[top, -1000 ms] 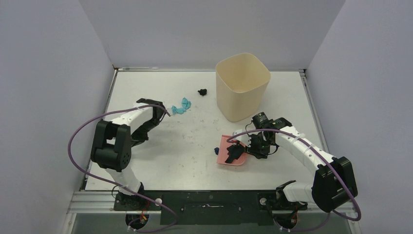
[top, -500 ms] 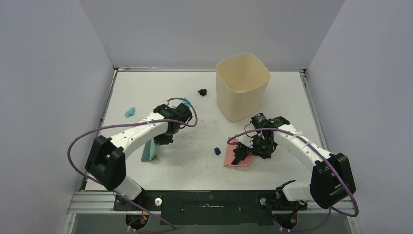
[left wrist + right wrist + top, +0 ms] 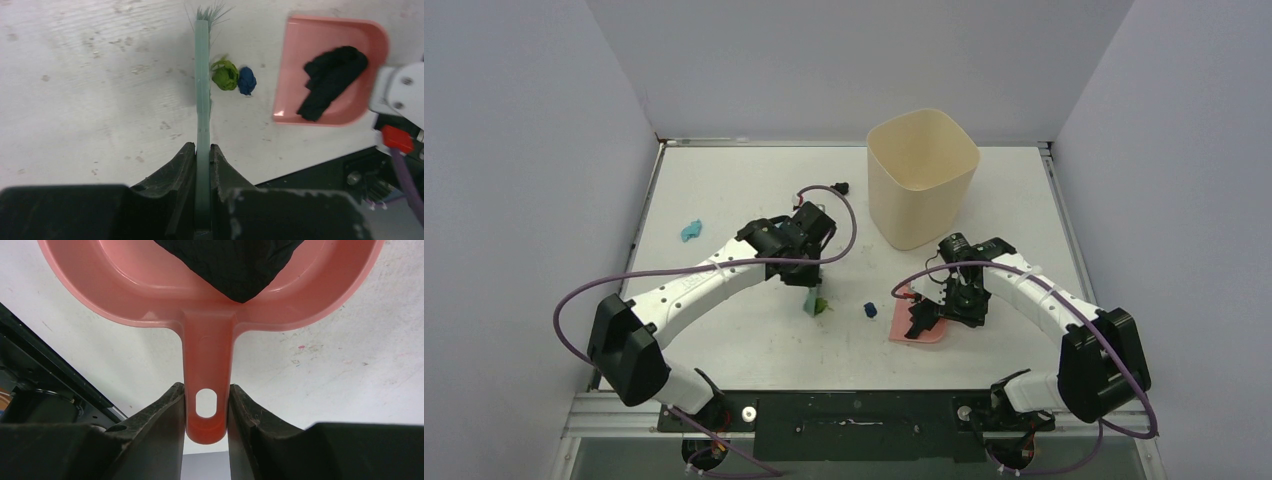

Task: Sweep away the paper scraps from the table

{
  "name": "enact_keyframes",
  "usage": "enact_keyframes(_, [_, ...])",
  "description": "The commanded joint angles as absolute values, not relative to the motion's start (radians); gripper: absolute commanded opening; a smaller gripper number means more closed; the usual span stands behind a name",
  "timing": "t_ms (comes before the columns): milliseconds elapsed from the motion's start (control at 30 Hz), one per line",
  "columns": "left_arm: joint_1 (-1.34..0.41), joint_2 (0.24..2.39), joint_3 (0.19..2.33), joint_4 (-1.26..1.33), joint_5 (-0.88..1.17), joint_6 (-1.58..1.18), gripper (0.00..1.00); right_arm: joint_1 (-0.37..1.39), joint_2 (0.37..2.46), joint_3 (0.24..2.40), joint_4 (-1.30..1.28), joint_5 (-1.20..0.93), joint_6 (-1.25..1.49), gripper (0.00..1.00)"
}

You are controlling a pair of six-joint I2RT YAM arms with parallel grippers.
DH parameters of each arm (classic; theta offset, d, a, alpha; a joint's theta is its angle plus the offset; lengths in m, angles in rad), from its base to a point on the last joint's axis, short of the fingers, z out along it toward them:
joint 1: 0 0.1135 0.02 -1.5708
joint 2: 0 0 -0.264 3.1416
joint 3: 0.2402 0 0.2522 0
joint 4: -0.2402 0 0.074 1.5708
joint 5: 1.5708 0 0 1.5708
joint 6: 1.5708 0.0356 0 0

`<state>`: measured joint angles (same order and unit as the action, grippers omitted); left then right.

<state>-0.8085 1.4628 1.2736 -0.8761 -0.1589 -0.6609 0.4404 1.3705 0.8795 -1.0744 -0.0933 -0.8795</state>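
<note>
Evidently the paper scraps [image 3: 225, 75] are feather-light and crumpled, better pushed than pinched. A green and a blue one touch on the desk [image 3: 100, 75], between brush [image 3: 202, 75] and dustpan [image 3: 295, 65], which holds a black wad [image 3: 332, 80]. Left pincer [image 3: 201, 150] clamps the brush; right pincer [image 3: 206, 387] clamps the dustpan handle. The bin [image 3: 914, 215] looks empty.
</note>
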Motion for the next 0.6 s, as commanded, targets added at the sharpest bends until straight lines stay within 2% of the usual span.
enact_keyframes(0, [-0.849,1.470,1.333,-0.741,-0.006,-0.687,0.00,0.453,1.413,0.937,-1.059,-0.083,-0.855,0.05])
enact_keyframes(133, [-0.856,1.501,1.400,-0.789,0.009,-0.669,0.00,0.470,1.458,0.966,-1.043,-0.095,-0.827,0.05])
enact_keyframes(400, [-0.855,1.340,1.356,-0.805,-0.199,-0.675,0.00,0.509,1.475,0.948,-1.033,-0.079,-0.796,0.05])
enact_keyframes(567, [-0.837,1.417,1.406,-0.951,-0.329,-0.677,0.00,0.516,1.475,0.949,-1.038,-0.067,-0.788,0.05])
